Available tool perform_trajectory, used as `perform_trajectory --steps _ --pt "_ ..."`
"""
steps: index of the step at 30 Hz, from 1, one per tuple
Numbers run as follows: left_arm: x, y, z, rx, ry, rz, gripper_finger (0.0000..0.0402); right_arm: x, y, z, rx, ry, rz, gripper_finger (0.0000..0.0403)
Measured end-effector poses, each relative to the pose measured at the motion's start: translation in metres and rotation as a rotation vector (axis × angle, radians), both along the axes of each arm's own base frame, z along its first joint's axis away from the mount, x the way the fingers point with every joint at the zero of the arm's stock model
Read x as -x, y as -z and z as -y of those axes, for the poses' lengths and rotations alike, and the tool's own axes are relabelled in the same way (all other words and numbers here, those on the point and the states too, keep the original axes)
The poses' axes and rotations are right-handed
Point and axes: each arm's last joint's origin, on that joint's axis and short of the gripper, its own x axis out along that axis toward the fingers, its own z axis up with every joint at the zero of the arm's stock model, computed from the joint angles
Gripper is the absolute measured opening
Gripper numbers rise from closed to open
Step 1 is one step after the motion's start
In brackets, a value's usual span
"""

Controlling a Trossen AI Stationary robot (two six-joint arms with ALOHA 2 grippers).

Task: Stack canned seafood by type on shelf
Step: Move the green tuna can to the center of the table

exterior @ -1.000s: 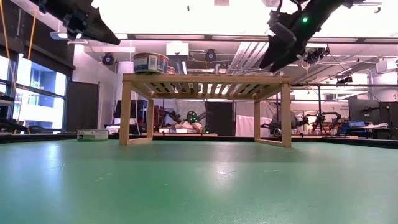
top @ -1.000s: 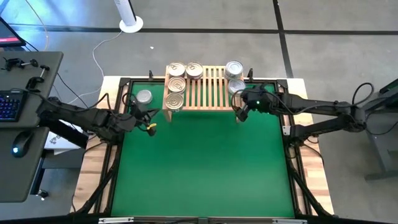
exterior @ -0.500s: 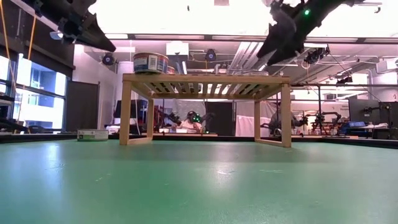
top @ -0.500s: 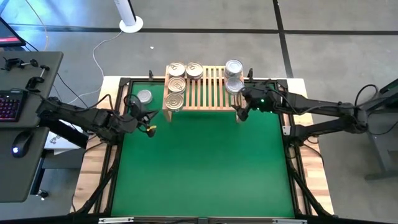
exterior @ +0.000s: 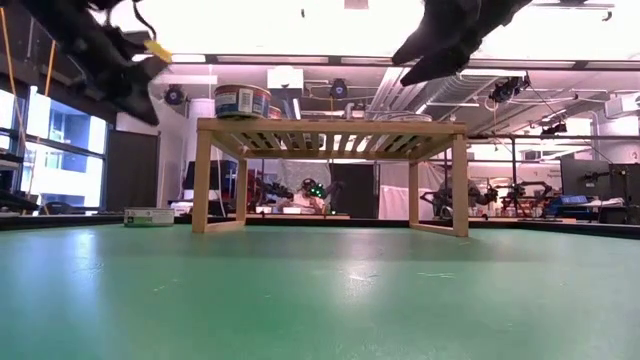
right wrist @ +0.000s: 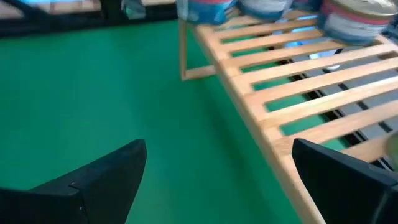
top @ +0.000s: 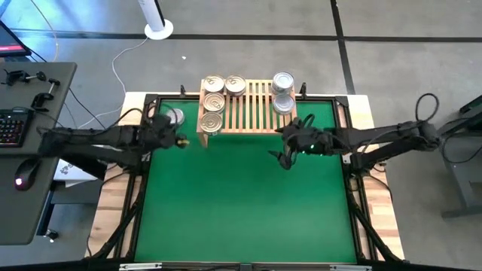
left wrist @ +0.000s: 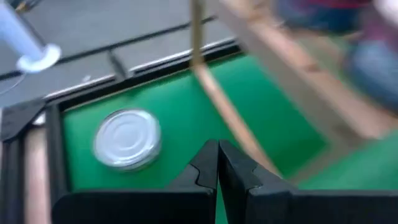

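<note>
The light-wood shelf (top: 245, 105) stands at the far side of the green mat. On its left end sit four gold-topped tins (top: 213, 102); two silver-topped tins (top: 283, 92) sit at its right end. One silver-topped tin (top: 175, 117) (left wrist: 127, 138) rests flat on the mat left of the shelf. My left gripper (top: 179, 138) (left wrist: 217, 163) is shut and empty, in the air just near of that tin. My right gripper (top: 282, 156) (right wrist: 217, 180) hangs open and empty over the mat, near of the shelf's right front corner.
A black frame (top: 147, 102) borders the mat. The shelf's left front leg (left wrist: 214, 93) stands close ahead of my left gripper. The mat's wide near half (top: 241, 211) is bare green. A desk with keyboard and mouse (top: 22, 128) stands left of the table.
My right gripper has drawn back from the shelf's right end toward the near edge and a little left, staying open. My left gripper has swung toward the far edge, closer to the silver tin on the mat, rolling and tipping down as it went, still shut.
</note>
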Motion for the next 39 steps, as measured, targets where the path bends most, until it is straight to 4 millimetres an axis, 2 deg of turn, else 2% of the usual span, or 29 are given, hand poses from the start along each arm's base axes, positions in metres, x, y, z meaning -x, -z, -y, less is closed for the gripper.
perform_trajectory --steps 7,11,18,23,27,31,39 --pt "-0.002 0.019 -0.051 0.156 -0.134 -0.202 0.0000 -0.017 0.024 -0.027 0.047 -0.050 -0.093 0.0399" --pt "0.001 0.030 -0.081 0.185 -0.231 -0.298 0.0000 -0.022 0.036 -0.046 0.038 -0.099 -0.129 0.0399" --pt "-0.004 0.049 -0.131 0.232 -0.206 -0.270 0.0000 -0.024 0.049 -0.068 0.109 -0.083 -0.154 0.0399" --pt "0.001 0.071 -0.154 0.295 -0.251 -0.314 0.0000 -0.022 0.050 -0.077 0.142 -0.074 -0.149 0.0399" --pt "0.002 0.088 -0.161 0.402 -0.224 -0.328 0.0000 -0.021 0.049 -0.080 0.137 -0.073 -0.143 0.0399" --pt "-0.004 0.090 -0.155 0.422 -0.197 -0.363 0.0000 -0.020 0.050 -0.080 0.116 -0.058 -0.138 0.0399" --pt "-0.014 0.099 -0.111 0.502 -0.130 -0.405 0.0000 -0.013 0.055 -0.085 0.057 0.015 -0.165 0.0399"
